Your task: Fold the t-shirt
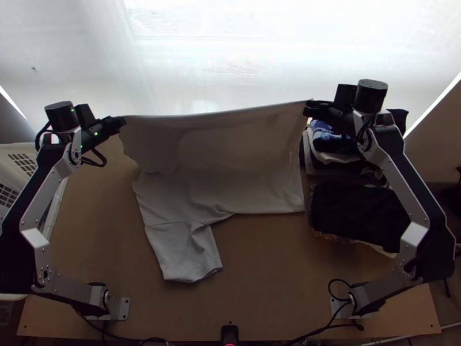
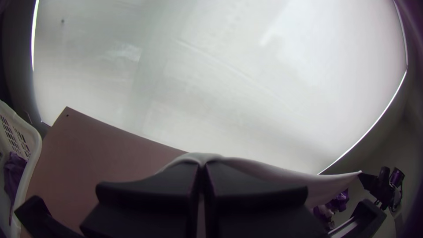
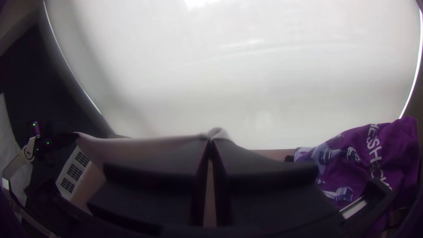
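Pale t-shirt (image 1: 230, 161) hangs stretched between both grippers in the top view, its upper edge nearly straight and its lower part with a sleeve lying on the table. My left gripper (image 1: 120, 123) is shut on the upper left corner; my right gripper (image 1: 310, 108) is shut on the upper right corner. In the left wrist view, my left gripper (image 2: 202, 169) has its black fingers together with cloth (image 2: 282, 174) between them. The right wrist view has my right gripper (image 3: 211, 145) closed over the cloth (image 3: 145, 147) the same way.
Stacked folded clothes (image 1: 331, 141) and a black folded garment (image 1: 357, 216) lie on the table's right side. A white basket (image 1: 57, 199) stands at the left edge. Bare wooden table (image 1: 265, 277) shows in front of the shirt. A bright white surface rises behind.
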You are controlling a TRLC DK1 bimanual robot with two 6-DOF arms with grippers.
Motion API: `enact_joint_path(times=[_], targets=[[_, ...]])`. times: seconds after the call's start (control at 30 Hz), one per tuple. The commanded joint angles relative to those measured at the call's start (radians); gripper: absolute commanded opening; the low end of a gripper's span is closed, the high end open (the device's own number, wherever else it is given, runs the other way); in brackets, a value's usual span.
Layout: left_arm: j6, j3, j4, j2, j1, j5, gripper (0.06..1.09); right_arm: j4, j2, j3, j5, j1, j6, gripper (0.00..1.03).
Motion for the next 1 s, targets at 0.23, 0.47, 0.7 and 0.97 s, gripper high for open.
enact_joint_path(times=[0.23,0.47,0.7,0.97], targets=[[-0.085,0.189,0.233,0.307,-0.036,-0.097,0.09,0.118,0.294,0.176,0.057,-0.04,-0.007,0.03],[-0.078,0.303,0.235,0.442,-0.045,-0.146,0.09,0.118,0.398,0.248,0.064,-0.038,-0.026,0.03],[-0.066,0.347,0.232,0.528,-0.053,-0.151,0.09,0.116,0.495,0.285,0.07,-0.029,-0.041,0.03],[-0.02,0.35,0.212,0.59,-0.068,-0.151,0.09,0.115,0.576,0.294,0.07,-0.017,-0.053,0.03]])
